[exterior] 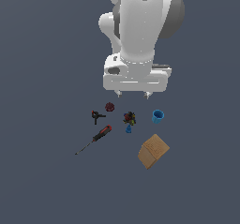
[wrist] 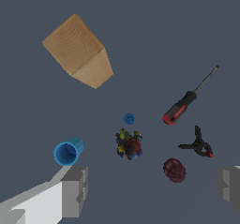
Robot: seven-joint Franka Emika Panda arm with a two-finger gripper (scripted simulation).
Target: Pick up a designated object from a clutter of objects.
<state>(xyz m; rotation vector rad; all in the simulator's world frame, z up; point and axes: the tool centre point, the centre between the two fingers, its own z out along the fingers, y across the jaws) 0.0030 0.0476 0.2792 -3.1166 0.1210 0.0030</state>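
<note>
The small bright blue cup (exterior: 158,116) lies on the grey floor at the exterior view's right of the clutter; in the wrist view the blue cup (wrist: 68,152) shows its hollow mouth, close to one finger (wrist: 74,190). My gripper (exterior: 133,95) hangs open and empty above the clutter, its fingertips over the dark red knob (exterior: 109,107) and the floor behind the cup. In the wrist view the gripper (wrist: 152,190) has its jaws wide apart, with the dark red knob (wrist: 174,170) between them.
A tan wooden block (exterior: 153,151) (wrist: 78,51) lies in front of the cup. A multicoloured dark toy (exterior: 130,118) (wrist: 129,144), a tiny blue cone (exterior: 128,129) (wrist: 129,119), a black-red clamp (exterior: 97,116) (wrist: 198,144) and a red-and-black-handled screwdriver (exterior: 97,137) (wrist: 184,105) lie nearby.
</note>
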